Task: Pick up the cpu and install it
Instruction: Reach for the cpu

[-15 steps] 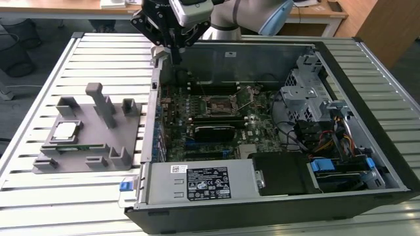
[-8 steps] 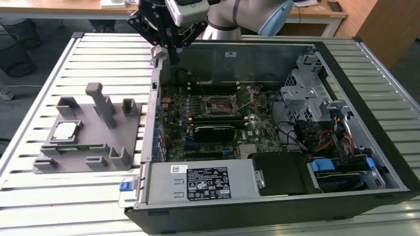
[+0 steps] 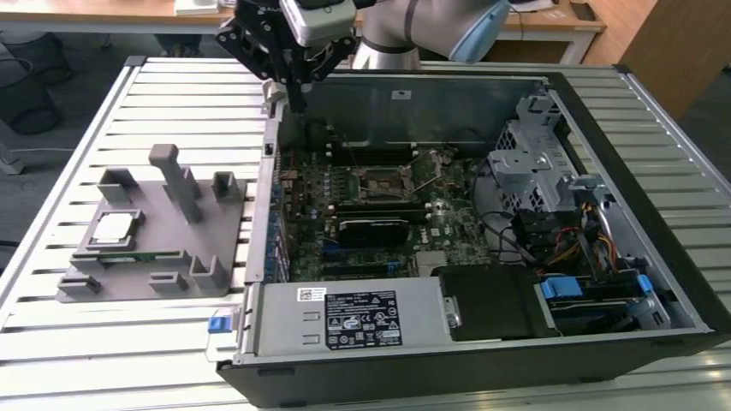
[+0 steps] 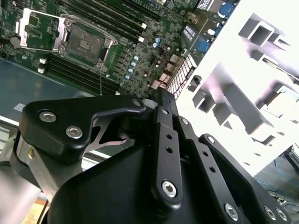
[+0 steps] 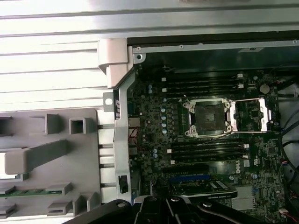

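The cpu, a pale silver square chip, lies flat in a pocket of the grey holder on the slatted table, at the exterior view's left. My gripper hangs above the far left corner of the open computer case, well apart from the cpu. Its fingers are shut with nothing between them. Its black linkages show close up in the second wrist view. The empty processor socket sits on the motherboard, its metal load plate flipped open.
A green memory stick rests in the holder in front of the cpu. Upright grey posts rise from the holder. Inside the case are a drive cage, cables and a power supply. The case wall separates holder and motherboard.
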Action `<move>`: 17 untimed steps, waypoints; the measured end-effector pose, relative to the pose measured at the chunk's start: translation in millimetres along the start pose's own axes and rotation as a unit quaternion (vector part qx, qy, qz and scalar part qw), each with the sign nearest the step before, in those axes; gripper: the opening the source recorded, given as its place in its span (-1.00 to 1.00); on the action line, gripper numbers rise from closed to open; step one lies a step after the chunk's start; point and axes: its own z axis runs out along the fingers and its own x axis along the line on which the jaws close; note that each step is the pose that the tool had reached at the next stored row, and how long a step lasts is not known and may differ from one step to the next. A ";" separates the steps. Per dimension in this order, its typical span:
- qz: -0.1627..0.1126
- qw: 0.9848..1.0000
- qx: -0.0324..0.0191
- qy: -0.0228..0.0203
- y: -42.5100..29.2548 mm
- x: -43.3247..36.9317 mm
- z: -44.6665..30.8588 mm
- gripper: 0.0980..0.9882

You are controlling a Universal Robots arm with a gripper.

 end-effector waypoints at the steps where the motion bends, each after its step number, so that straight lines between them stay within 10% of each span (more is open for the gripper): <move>1: 0.000 1.000 0.000 0.000 0.0 0.7 0.0 -0.98; 17: 0.000 1.000 0.000 0.000 -0.9 11.7 0.1 -0.98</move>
